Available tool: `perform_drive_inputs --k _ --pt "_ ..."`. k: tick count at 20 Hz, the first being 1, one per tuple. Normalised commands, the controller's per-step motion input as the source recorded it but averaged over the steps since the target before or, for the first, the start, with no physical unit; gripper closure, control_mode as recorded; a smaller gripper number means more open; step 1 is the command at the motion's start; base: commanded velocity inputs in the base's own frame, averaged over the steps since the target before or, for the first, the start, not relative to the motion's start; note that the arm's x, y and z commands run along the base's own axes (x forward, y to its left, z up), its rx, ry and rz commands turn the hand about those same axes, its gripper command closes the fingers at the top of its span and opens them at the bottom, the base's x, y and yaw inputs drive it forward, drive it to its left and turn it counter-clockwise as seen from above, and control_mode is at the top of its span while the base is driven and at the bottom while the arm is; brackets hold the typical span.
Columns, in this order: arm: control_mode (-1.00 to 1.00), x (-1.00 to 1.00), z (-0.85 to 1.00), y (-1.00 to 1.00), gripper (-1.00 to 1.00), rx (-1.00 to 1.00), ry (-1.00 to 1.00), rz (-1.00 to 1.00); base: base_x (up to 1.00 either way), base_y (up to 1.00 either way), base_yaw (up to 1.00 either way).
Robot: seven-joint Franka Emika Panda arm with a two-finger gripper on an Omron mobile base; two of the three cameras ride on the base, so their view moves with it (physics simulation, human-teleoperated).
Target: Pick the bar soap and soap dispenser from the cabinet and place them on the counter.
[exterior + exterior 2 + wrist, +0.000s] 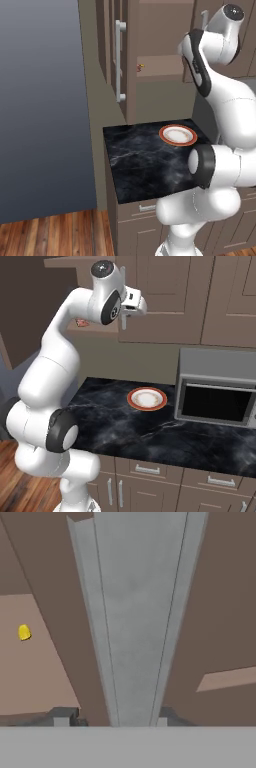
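Straddling a long silver bar handle (137, 622), the tool (114, 716) has one small dark finger tip (64, 714) on each side of the brushed metal bar, the jaws part-way closed around it; whether the pads actually press on the metal I cannot tell. In the right base view the tool (131, 308) sits high up against the front of the cabinet (165, 301), a brown wooden wall unit with flat panelled doors. In the left base view one door stands open, showing a pale inner shelf (160, 66) with a small orange-red thing (140, 67) at its left end, too small to name as soap or dispenser. A small rounded yellow shape (24, 632) shows against a tan surface in the hand view; what it is cannot be told. Below lies the tabletop (145, 160), a glossy black marble-patterned slab with faint white veins, carrying a round plate (177, 135) with an orange rim and a white centre. A boxy grey microwave (217, 388) with a dark window stands on the slab to the plate's right.
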Motion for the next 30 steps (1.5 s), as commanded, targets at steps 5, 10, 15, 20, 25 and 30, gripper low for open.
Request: perform_drive_inputs --k 5,10,15,20,25,30 --pt "-1.00 -0.43 -0.19 -0.09 1.00 0.00 0.04 0.00 0.00 0.00 0.00" --pt "-1.00 -0.43 -0.20 -0.15 1.00 0.00 0.03 0.00 0.00 0.00 0.00" --pt "-1.00 -0.50 -0.18 -0.29 1.00 0.00 0.00 0.00 0.00 0.00 0.00" --pt "-1.00 -0.40 -0.11 -0.48 1.00 0.00 0.00 0.00 0.00 0.00 0.00" --pt "-1.00 -0.38 -0.09 -0.65 1.00 0.00 0.00 0.02 0.00 0.00 0.00" --pt "-1.00 -0.37 -0.07 -0.69 1.00 0.00 0.00 0.02 0.00 0.00 0.00"
